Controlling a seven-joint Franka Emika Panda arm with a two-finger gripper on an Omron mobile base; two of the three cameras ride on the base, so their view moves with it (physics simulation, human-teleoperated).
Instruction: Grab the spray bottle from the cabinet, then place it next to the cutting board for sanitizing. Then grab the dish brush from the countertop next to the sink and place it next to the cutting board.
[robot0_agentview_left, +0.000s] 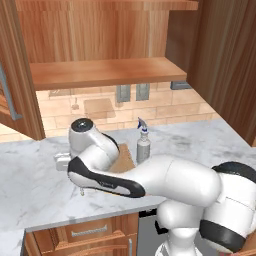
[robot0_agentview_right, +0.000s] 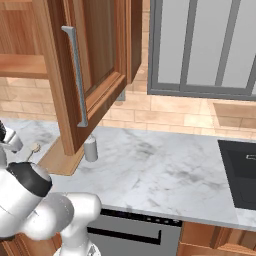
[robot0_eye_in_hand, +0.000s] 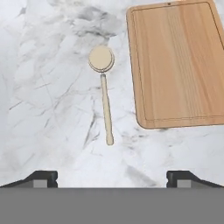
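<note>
In the hand view the end effector (robot0_eye_in_hand: 112, 177) hangs released over the marble surface (robot0_eye_in_hand: 48, 109), its two dark tips spread wide at 7 and 5 o'clock and grasping nothing. The dish brush (robot0_eye_in_hand: 105, 94) lies flat on the surface between and above those tips, round cream head toward 12 o'clock, thin handle running down toward 6 o'clock. The cutting board (robot0_eye_in_hand: 179, 65) sits just beside the brush at its 3 o'clock, apart from it by a narrow strip of marble.

In the left base view the spray bottle (robot0_agentview_left: 143, 142) stands upright on the surface, just beside the far corner of the board. The cabinet (robot0_agentview_left: 102, 70) hangs above with its door (robot0_agentview_right: 95, 65) swung open. The sink (robot0_agentview_right: 240, 172) lies well apart at 3 o'clock in the right base view.
</note>
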